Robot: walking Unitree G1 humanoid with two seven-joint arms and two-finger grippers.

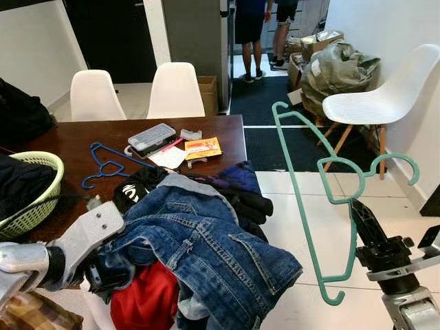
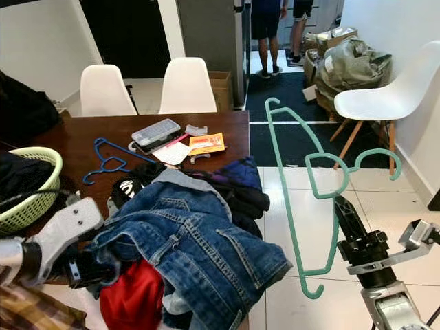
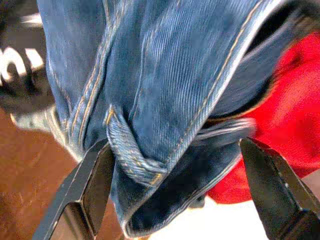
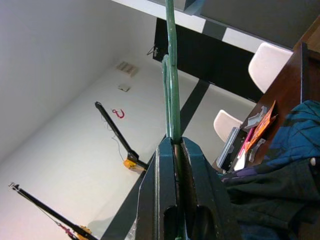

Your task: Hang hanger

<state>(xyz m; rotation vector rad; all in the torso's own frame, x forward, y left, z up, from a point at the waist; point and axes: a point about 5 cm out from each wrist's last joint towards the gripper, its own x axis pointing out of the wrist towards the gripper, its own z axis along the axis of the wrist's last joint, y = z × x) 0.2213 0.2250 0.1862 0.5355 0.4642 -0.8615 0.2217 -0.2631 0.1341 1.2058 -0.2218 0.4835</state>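
A teal plastic hanger [image 1: 300, 206] stands upright in the air over the tiled floor, just right of the table. My right gripper [image 1: 355, 205] is shut on it near the hook's neck; the right wrist view shows the fingers [image 4: 192, 165] clamped on the thin green bar [image 4: 171, 75]. A pair of blue denim jeans [image 1: 199, 240] lies on top of a clothes heap at the table's near corner. My left gripper [image 3: 173, 145] is open at the jeans' left edge, with a denim fold [image 3: 165, 85] between its spread fingers.
On the brown table [image 1: 75, 137] lie a blue hanger [image 1: 103, 165], a green basket [image 1: 31, 206], a grey case and papers. Red [image 1: 148, 299] and black garments sit under the jeans. White chairs [image 1: 175, 89] stand behind, another [image 1: 385, 100] at right by an olive bag. People stand far back.
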